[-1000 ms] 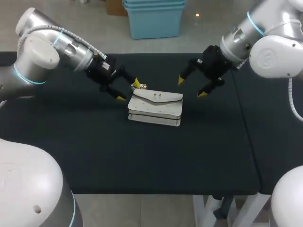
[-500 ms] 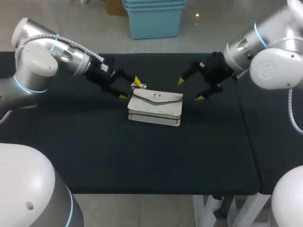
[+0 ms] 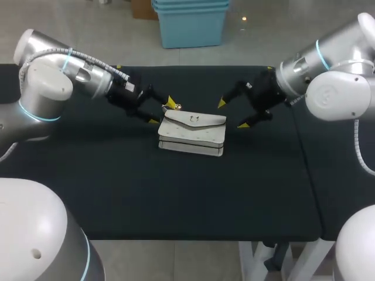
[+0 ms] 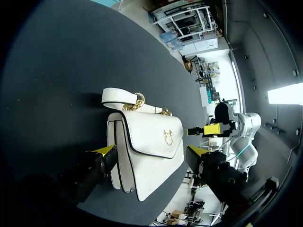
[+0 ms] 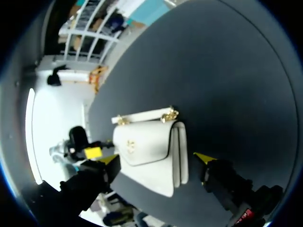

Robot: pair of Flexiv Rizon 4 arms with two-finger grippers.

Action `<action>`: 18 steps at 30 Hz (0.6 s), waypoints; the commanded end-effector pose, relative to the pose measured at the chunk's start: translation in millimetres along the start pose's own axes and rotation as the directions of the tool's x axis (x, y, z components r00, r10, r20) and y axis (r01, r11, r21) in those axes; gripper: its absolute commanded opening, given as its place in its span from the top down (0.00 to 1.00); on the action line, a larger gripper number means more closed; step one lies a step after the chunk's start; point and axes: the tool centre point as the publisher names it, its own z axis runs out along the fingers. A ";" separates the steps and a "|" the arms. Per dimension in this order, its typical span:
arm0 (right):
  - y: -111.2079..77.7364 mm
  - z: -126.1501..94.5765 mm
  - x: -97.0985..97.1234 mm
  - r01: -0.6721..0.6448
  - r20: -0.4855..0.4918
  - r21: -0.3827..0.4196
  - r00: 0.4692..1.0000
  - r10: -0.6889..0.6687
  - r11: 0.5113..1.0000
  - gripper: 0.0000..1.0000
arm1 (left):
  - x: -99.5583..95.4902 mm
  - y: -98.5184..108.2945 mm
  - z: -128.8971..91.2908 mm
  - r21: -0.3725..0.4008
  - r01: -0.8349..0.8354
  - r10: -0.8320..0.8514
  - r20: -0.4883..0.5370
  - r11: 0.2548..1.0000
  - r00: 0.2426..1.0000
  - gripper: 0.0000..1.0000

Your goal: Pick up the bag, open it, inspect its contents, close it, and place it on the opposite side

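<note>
White and lying flat, the bag [image 3: 192, 133] is staying put mid-table [image 3: 105, 193] while the right gripper [image 3: 232, 114], spread wide and empty, is edging leftward toward its right end and the left gripper [image 3: 162, 112], equally spread and empty, is hovering at its far-left corner.

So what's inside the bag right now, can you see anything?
Nothing inside shows: the white bag lies on the table with its flap shut over the opening. Only the outside, the gold clasp and the strap are visible.
</note>
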 end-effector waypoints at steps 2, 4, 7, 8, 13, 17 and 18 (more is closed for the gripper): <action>-4.3 9.9 -5.1 -0.045 -0.018 0.042 0.999 0.046 0.998 0.00 | -1.4 -0.6 1.1 0.001 0.000 0.000 -0.004 1.000 1.000 0.00; -5.8 13.1 -7.7 -0.079 -0.008 0.049 0.997 0.080 0.996 0.00 | -5.1 -1.4 3.5 0.001 0.000 0.000 -0.029 1.000 1.000 0.00; -6.0 14.1 -8.8 -0.110 -0.024 0.054 0.994 0.111 0.992 0.00 | -5.4 -2.3 5.8 -0.003 0.005 -0.005 -0.045 1.000 0.999 0.00; -5.4 14.0 -9.2 -0.116 -0.044 0.068 0.992 0.119 0.991 0.00 | -4.7 -3.2 6.2 -0.002 0.012 -0.012 -0.049 1.000 0.999 0.00; -0.6 17.0 -9.0 -0.155 -0.051 0.067 0.986 0.158 0.986 0.00 | -4.4 -5.8 7.1 -0.011 0.025 -0.025 -0.070 1.000 0.997 0.07; 6.5 24.5 -7.1 -0.183 -0.073 0.093 0.979 0.190 0.979 0.00 | -7.2 -8.1 12.6 -0.021 0.032 -0.034 -0.087 0.999 0.996 0.12; 8.2 26.2 -6.9 -0.193 -0.078 0.099 0.976 0.201 0.976 0.00 | -8.1 -9.0 13.9 -0.018 0.036 -0.037 -0.090 0.999 0.995 0.15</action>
